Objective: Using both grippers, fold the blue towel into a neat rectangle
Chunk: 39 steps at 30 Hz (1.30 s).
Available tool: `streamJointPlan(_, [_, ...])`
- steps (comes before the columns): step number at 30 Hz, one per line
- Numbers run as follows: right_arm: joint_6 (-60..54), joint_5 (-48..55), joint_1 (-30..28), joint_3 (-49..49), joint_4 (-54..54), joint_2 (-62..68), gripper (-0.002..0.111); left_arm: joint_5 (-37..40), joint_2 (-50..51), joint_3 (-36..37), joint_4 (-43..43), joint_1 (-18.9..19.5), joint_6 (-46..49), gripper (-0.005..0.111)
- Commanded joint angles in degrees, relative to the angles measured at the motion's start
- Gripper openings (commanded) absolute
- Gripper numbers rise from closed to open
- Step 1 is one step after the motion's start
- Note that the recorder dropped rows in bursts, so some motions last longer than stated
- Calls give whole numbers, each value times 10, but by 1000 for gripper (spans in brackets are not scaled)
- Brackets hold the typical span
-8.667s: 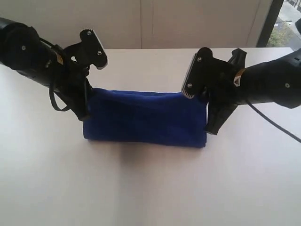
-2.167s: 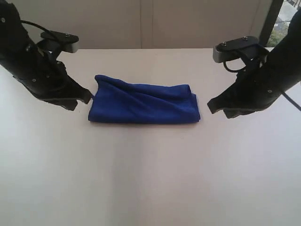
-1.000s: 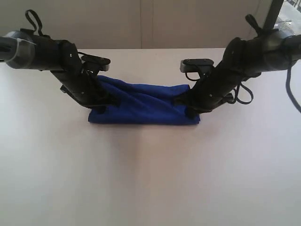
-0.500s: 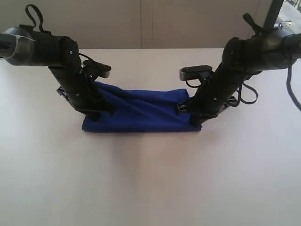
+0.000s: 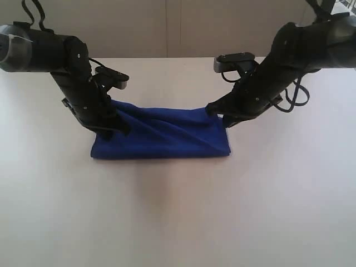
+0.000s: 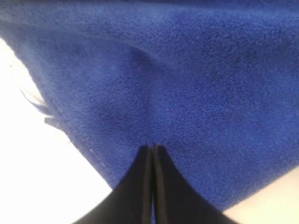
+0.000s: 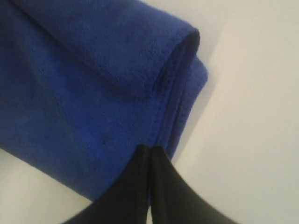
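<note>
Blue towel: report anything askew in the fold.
The blue towel is not yet neat: diagonal creases cross its top, it bunches up by the left tool, and by the right tool its layers sit offset.

Exterior: left arm point(image 5: 78, 83) hides the towel's point(image 5: 161, 136) far left corner; it and the right arm point(image 5: 289, 61) run off frame. Wrist views: towel overruns the edges; left gripper point(image 6: 153, 148) and right gripper point(image 7: 148, 148) cropped just behind the fingers.

A plain white table point(image 5: 178, 222) fills the frame; just above centre on it lies the blue towel point(image 5: 167, 136) (folded into a long, rumpled band).
</note>
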Motion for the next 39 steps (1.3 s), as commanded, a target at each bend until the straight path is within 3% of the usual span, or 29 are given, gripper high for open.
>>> streamJointPlan(1, [-62, -53, 10, -4, 37, -2, 0, 10, -8, 4, -9, 2, 3, 0])
streamJointPlan(13, [-81, -84, 20, -11, 91, 66, 0, 3, 0, 4, -11, 1, 4, 0])
streamJointPlan(27, [-21, -257, 20, -29, 135, 111, 0, 4, 0, 4, -11, 1, 17, 0])
streamJointPlan(39, [-20, -301, 19, -64, 142, 117, 0, 11, 0, 4, -11, 1, 17, 0])
